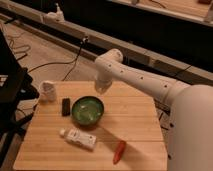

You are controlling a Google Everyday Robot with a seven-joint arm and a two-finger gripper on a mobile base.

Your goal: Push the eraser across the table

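Gripper: I see the gripper (101, 89) at the low end of the white arm (135, 80), over the far edge of the table (135, 125), just behind the green bowl (88, 110). From this angle I cannot tell whether it is wide, narrow or holding anything.
Arm: it reaches in from the robot's body on the right of my view, bends at a rounded joint, then drops toward the tabletop.
Eraser: the eraser (66, 106) lies flat on the left part of the table, its long side running away from the camera. It is just beside the bowl's left rim, apart from it, and well apart from the gripper.
In the way: 1 bowl sits between the gripper and the eraser (the largest thing on the wood).
Far-left corner: 1 small white object (47, 91) stands near the eraser, just behind it; I cannot tell what it is.
Near side: 1 white tube (79, 138) lies on its side in front of the bowl, and 1 red-orange carrot-like item (119, 151) lies to its right, close to the near edge.
Floor: dark cables (55, 62) run across it beyond the table.
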